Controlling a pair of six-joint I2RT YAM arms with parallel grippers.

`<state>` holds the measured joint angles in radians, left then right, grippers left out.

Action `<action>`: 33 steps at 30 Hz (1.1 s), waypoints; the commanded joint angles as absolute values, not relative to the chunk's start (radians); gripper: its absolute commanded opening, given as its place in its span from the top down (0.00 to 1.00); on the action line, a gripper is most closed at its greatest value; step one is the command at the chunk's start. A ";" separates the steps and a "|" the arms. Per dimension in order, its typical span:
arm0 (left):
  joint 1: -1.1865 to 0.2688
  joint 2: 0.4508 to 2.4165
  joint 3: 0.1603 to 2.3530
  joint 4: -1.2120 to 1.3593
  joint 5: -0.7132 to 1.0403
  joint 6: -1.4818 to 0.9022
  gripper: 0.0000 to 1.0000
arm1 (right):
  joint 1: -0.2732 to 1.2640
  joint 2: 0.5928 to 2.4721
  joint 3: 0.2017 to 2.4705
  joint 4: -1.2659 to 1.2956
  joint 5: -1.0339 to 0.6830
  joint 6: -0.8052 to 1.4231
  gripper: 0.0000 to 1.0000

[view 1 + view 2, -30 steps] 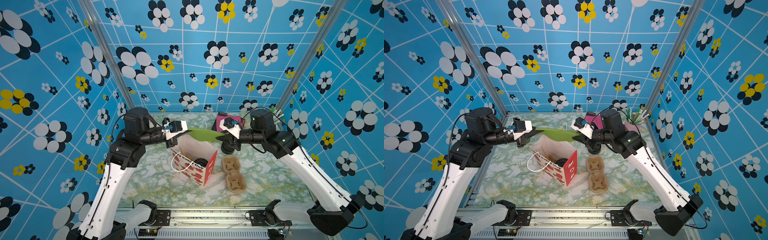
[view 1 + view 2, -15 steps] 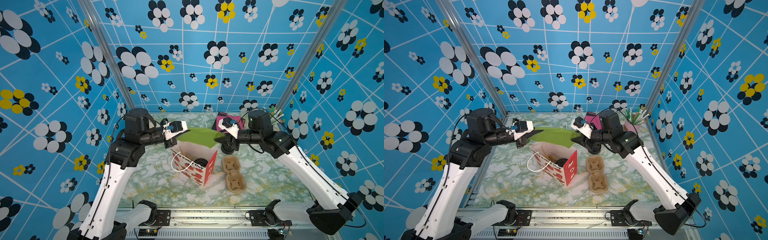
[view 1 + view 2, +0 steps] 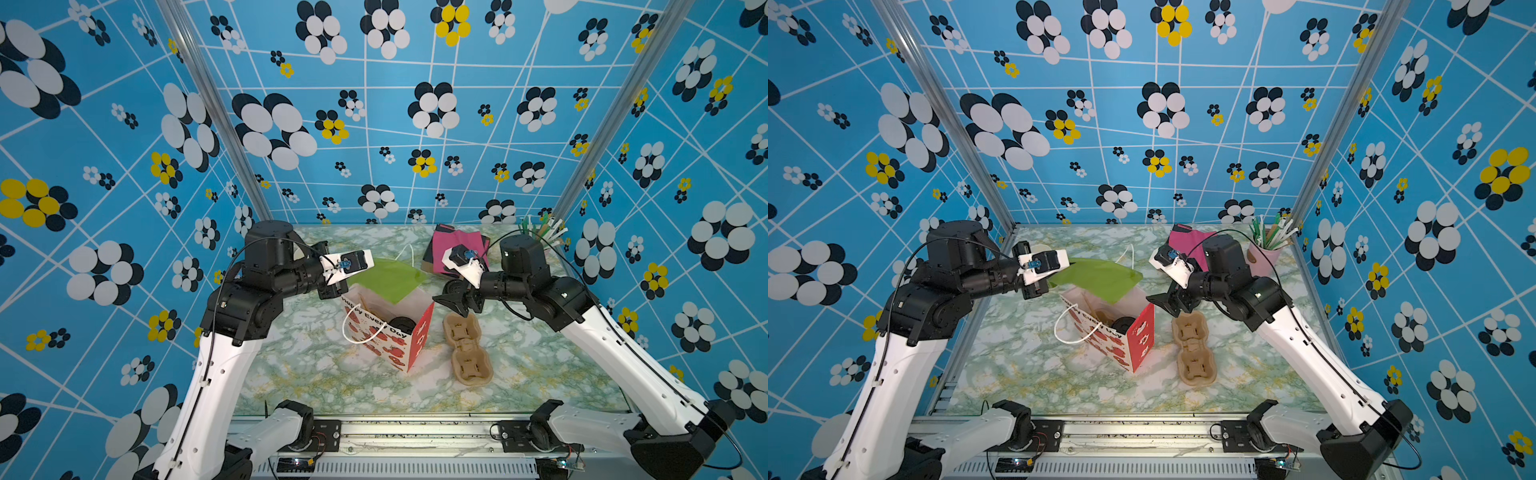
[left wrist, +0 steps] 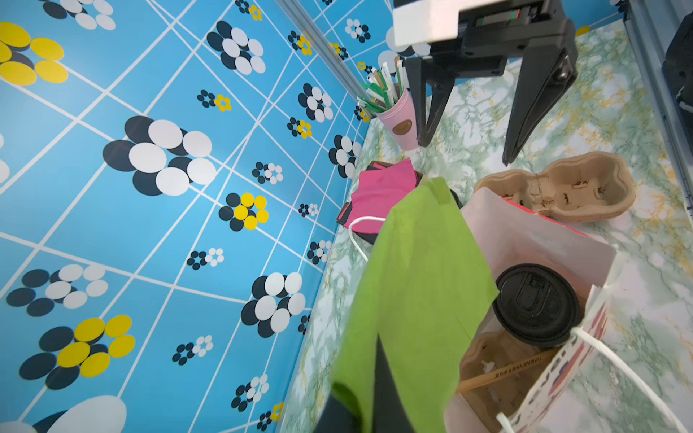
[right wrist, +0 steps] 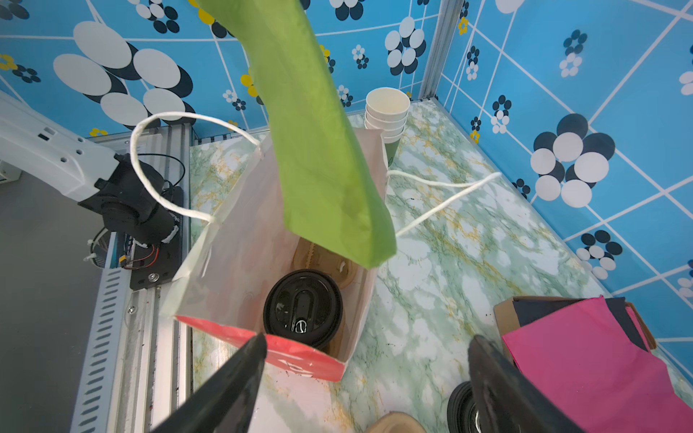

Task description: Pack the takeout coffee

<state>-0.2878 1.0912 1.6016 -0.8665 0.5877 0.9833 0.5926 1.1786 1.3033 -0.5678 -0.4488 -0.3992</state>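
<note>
The takeout coffee [image 5: 303, 309] stands inside the red-and-white paper bag [image 3: 422, 336]. Only its black sip lid [image 4: 536, 303] shows, and it appears in both top views [image 3: 402, 323] [image 3: 1123, 325]. My left gripper [image 3: 333, 289] is shut on one end of a green tissue sheet [image 3: 386, 278], which droops over the bag's open mouth [image 5: 318, 131]. In the left wrist view the sheet [image 4: 412, 281] stretches away from the left fingertips [image 4: 375, 360]. My right gripper [image 3: 451, 301] stands open and empty just right of the bag, its fingers apart over the bag's red corner and the table [image 5: 367, 339].
A cardboard cup carrier [image 3: 467, 347] lies right of the bag. Behind the right gripper sit a box of pink napkins [image 3: 455, 249], a stack of black lids [image 5: 463, 408] and a pink cup of stirrers [image 3: 1264, 253]. Lidless cups [image 5: 386, 112] stand stacked at the back left.
My right gripper has opened and let go of the green sheet's end, then drawn back and down to the right. The sheet now hangs from the left gripper alone.
</note>
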 commanded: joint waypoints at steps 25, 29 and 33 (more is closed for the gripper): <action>-0.368 1.236 1.693 -1.127 0.310 1.149 1.00 | 0.592 1.061 1.173 -0.550 -0.340 -0.311 0.08; -0.402 1.272 1.697 -1.130 0.276 1.143 1.00 | 0.592 1.048 1.133 -0.521 -0.324 -0.281 0.07; -0.436 1.312 1.706 -1.152 0.260 1.138 1.00 | 0.592 1.040 1.106 -0.500 -0.315 -0.265 0.06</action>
